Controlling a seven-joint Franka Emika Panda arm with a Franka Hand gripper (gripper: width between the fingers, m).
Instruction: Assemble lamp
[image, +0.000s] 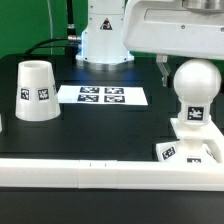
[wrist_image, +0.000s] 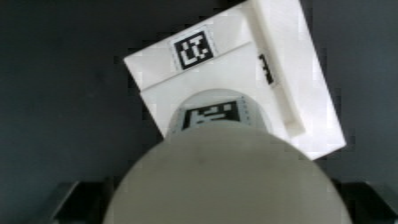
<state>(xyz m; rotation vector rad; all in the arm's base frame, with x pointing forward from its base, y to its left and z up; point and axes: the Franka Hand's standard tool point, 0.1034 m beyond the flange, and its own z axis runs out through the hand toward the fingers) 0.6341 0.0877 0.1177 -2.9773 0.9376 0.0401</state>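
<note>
The ball-headed bulb (image: 193, 82) stands upright on the flat square base (image: 203, 150) at the exterior view's right. My gripper (image: 190, 68) holds it by the ball, with one dark finger (image: 163, 68) showing a little to the left of the ball. In the wrist view the ball (wrist_image: 222, 180) fills the foreground between my fingers (wrist_image: 79, 200), with the tagged base (wrist_image: 222, 60) beneath. My gripper (wrist_image: 222, 205) is closed on the ball, with narrow dark gaps at the sides. The tapered shade (image: 36, 90) stands at the exterior view's left.
The marker board (image: 102, 96) lies flat in the middle of the black table. A white rail (image: 60, 172) runs along the front edge. The arm's white pedestal (image: 100, 40) stands at the back.
</note>
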